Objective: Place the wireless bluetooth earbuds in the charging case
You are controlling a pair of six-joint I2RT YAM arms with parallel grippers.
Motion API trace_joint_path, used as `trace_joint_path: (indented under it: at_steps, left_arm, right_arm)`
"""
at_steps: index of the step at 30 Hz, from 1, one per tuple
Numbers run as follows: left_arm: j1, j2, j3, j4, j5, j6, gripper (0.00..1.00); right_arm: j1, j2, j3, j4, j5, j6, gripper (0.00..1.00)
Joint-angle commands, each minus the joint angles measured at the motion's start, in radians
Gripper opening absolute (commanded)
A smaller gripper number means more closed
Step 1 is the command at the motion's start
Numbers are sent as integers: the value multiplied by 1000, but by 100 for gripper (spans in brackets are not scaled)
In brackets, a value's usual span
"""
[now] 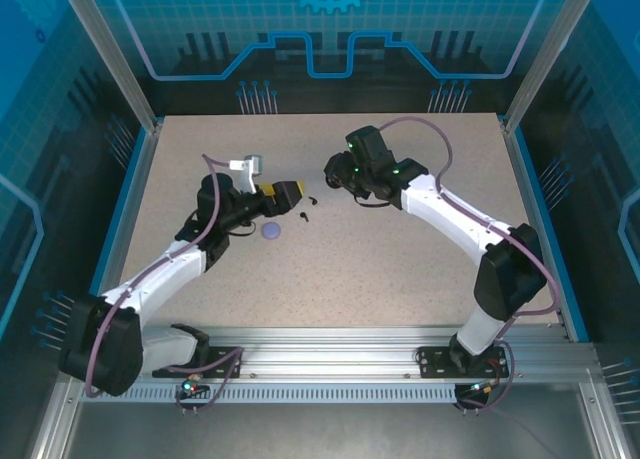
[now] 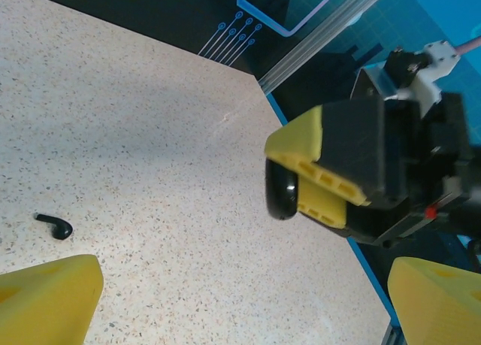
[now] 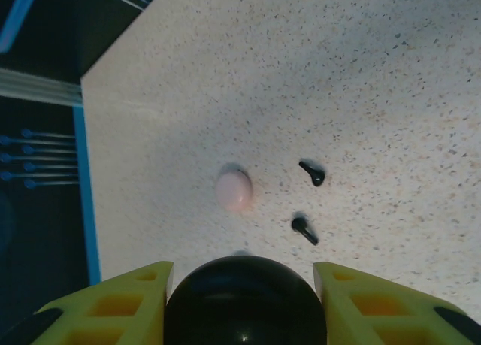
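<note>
Top view, left gripper (image 1: pixel 290 192): yellow fingers stood wide apart over the table (image 1: pixel 420 269), holding nothing.
Top view, right gripper (image 1: pixel 333 172): faced the left one from nearby; what it held was too dark to make out here.
Top view, earbuds (image 1: pixel 302 216): two tiny black stemmed buds lay loose on the table below the gap between the grippers, near each other but apart.
Top view, pale case (image 1: pixel 271 231): a lavender disc lay just left of the earbuds.
Left wrist, left gripper (image 2: pixel 244 292): fingers spread, nothing between them.
Left wrist, earbuds (image 2: pixel 54 225): one glossy black bud lay on its side at the left.
Left wrist, right gripper (image 2: pixel 301 183): clamped on the black case (image 2: pixel 282 191), lifted off the table.
Right wrist, right gripper (image 3: pixel 244 285): yellow fingers (image 3: pixel 113 307) pressed against both sides of the round, glossy black case (image 3: pixel 244 304).
Right wrist, earbuds (image 3: pixel 312 172): both lay on the table beyond the black case, stems angled.
Right wrist, pale case (image 3: pixel 234 189): looked pinkish, just left of the earbuds.
</note>
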Motion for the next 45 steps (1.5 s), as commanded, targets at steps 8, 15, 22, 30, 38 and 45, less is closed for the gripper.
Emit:
trace_joint_path:
  at_steps: [8, 15, 22, 30, 38, 45]
  left_arm:
    - [-50, 105, -64, 379, -35, -17, 98]
    - [-67, 189, -50, 481, -49, -47, 93]
    - [-68, 246, -40, 558, -48, -77, 84]
    - [-70, 275, -26, 580, -40, -85, 71]
    - [-70, 297, -11, 587, -25, -92, 63]
    - [-70, 305, -1, 588, -16, -95, 60]
  right_arm:
    - [38, -42, -22, 98, 63, 306, 35]
    - [76, -31, -10, 118, 81, 342, 35]
    - [104, -11, 12, 121, 82, 346, 35]
    - [115, -6, 14, 127, 79, 338, 35]
    - [123, 7, 17, 141, 72, 337, 35]
    - [127, 14, 21, 150, 68, 336, 35]
